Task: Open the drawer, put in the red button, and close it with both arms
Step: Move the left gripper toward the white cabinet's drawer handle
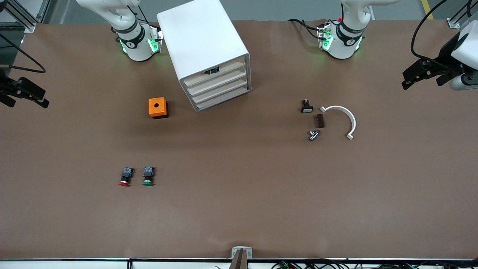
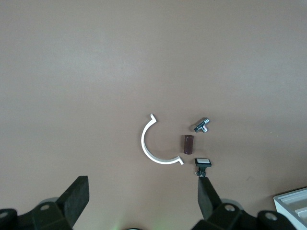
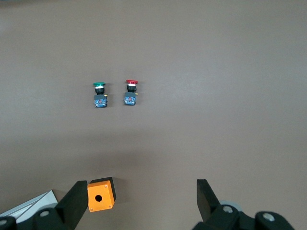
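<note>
Both grippers hang in the air with their fingers spread apart and nothing between them: the left gripper (image 1: 410,80) over the left arm's end of the surface (image 1: 239,209), the right gripper (image 1: 35,99) over the right arm's end. Each arm waits there.

Between the two arm bases stands the white cabinet (image 1: 203,45), turned at an angle, with four shallow drawers stacked in its face. All four sit pushed in. The drawer (image 1: 220,81), second from the top, is shut and its contents cannot be seen. A small dark item with an orange bit (image 1: 211,71) shows at the front edge of the top drawer; what it is cannot be told.

The red button (image 1: 125,177) lies on its side on the surface, well apart from the cabinet and much nearer to the front camera, toward the right arm's end. Just beside it, not touching, lies the green button (image 1: 148,176), in the same pose. An orange box with a hole (image 1: 157,107) sits between the buttons and the cabinet, near the cabinet's front corner.

Toward the left arm's end lie a white curved bracket (image 1: 345,119), a small brown block (image 1: 320,120), a black switch with a white face (image 1: 307,107) and a small metal fitting (image 1: 313,135), close together.
</note>
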Motion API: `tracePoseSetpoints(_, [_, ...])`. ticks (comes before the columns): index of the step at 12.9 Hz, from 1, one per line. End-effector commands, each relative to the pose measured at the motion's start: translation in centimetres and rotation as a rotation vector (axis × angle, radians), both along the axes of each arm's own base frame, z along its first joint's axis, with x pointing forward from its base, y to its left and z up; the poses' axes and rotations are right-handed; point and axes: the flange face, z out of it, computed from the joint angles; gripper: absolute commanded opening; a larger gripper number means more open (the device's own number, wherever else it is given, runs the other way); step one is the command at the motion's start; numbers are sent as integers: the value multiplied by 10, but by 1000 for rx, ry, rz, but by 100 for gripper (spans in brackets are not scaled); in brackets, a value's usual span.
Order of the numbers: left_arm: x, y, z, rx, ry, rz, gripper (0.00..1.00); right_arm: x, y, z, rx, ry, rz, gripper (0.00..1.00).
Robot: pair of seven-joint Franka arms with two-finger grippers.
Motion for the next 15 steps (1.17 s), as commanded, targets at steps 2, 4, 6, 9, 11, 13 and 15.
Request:
tracePoseSetpoints(2, [2,4,6,-1,-6,-7,100,0,-1,-2,-15,11,-12,100])
tracePoseSetpoints(4, [8,3,-2,-1,8,-9,100,0,-2,-2,-15,10,-14,100])
tracePoseSetpoints(6, [22,4,-12,-3,23,-6,100,1,-2,-3,-16,10,-14,100])
tracePoseSetpoints(9, [49,-4,-65,-6,115,-10,100,0,-2,-3,-15,13,-15,100])
tracePoseSetpoints(11, [67,-11,-97,-23,140,-12,100,0,-2,-3,-15,13,-15,100])
tracePoseSetpoints(13, [83,-23,-131,-33,158,-20,100,0,-2,-4,-15,16,-14,100])
tracePoseSetpoints(15, [99,-32,-166,-78,179,65,100,1,-2,-5,-15,16,-14,100])
